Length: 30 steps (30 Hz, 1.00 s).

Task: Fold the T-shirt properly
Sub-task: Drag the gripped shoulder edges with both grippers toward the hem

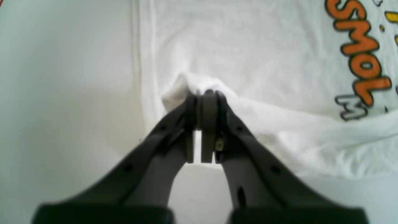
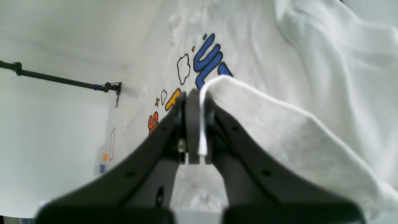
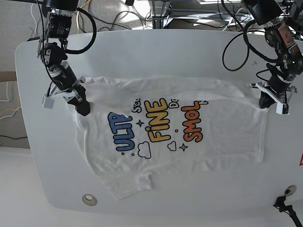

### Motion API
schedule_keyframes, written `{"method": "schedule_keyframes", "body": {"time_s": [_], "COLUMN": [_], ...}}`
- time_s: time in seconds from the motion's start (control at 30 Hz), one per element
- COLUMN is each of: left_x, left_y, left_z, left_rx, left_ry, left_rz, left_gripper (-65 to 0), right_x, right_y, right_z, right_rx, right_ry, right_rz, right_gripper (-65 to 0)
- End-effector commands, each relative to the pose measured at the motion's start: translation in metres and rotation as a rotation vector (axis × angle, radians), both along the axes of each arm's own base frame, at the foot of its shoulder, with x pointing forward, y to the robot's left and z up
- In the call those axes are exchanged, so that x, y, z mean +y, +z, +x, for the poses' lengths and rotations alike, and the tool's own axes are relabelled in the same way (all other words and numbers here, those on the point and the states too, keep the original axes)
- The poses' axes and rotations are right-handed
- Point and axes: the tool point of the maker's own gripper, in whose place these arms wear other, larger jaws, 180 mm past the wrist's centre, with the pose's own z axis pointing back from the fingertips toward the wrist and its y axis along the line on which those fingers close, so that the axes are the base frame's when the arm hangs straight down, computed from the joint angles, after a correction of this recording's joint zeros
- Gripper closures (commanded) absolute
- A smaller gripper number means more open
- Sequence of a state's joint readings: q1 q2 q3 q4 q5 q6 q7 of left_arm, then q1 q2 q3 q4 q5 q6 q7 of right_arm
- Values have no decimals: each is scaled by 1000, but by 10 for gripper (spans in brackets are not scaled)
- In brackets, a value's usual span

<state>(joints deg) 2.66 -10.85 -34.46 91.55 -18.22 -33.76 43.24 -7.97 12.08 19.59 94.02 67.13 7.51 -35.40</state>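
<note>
Pinching cloth on both sides, the two black grippers mark the start of a long fold. The jaws of the left gripper (image 1: pixel 203 93) are drawn together on a small peak of fabric near the hemmed bottom edge of the white short-sleeved cotton T-shirt (image 3: pixel 227 137), close to the orange lettering "SMOL" (image 1: pixel 360 53). The jaws of the right gripper (image 2: pixel 196 93) are likewise closed on a thin white edge at the shoulder end, beside the blue lettering (image 2: pixel 208 60), and a flap of cloth drapes away from them to one side.

Seen from the base view, the T-shirt lies print-up and lengthwise across the white rounded worktop (image 3: pixel 156 52), neck end under the right gripper (image 3: pixel 80 105) and hem end under the left gripper (image 3: pixel 272 97). One short sleeve (image 3: pixel 130 184) sticks out toward the near edge, and wrinkles run along the far edge between the two grips.

The step in hand appears to be carrying the far edge over the print toward the near edge. To do it well, both arms should probably lift and travel together, keeping the held edge taut and level, so that the crease falls straight. Uneven travel would likely skew the fold; a shallow pinch may slip.
</note>
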Motion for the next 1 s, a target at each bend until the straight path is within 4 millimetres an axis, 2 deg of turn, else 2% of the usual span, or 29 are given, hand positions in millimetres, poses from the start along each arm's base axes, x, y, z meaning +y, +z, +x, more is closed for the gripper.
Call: {"method": "schedule_keyframes", "body": {"time_s": [0.0, 0.2, 0.33, 0.53, 0.73, 0.77, 0.87, 0.93, 0.97], "left_x": [9, 12, 11, 11, 9, 9, 13, 16, 22], "left_y": [6, 1, -5, -13, -14, -12, -7, 0, 3], "left_z": [12, 43, 52, 61, 66, 69, 74, 80, 81], "left_rx": [-26, -33, -23, -8, 20, 19, 12, -15, -26], "left_ry": [17, 42, 51, 60, 38, 32, 38, 37, 39], "left_rz": [1, -70, -111, -153, -92, -82, -43, -19, 8], "left_gripper": [0, 0, 0, 0, 0, -35, -339, -481, -521], "right_x": [-5, -13, -14, -14, -20, -20, -22, -23, -28], "right_y": [4, 3, 1, 5, -13, -14, -15, -13, -7], "right_z": [12, 50, 66, 80, 88, 90, 91, 94, 93], "right_rx": [-20, -21, -4, -7, 46, 51, 60, 59, 58], "right_ry": [0, -27, -16, -15, -31, -33, -41, -28, -16], "right_rz": [13, 62, 54, 11, 41, 44, 35, -14, -59], "right_gripper": [0, 0, 0, 0, 0, -4, -268, -436, -487]}}
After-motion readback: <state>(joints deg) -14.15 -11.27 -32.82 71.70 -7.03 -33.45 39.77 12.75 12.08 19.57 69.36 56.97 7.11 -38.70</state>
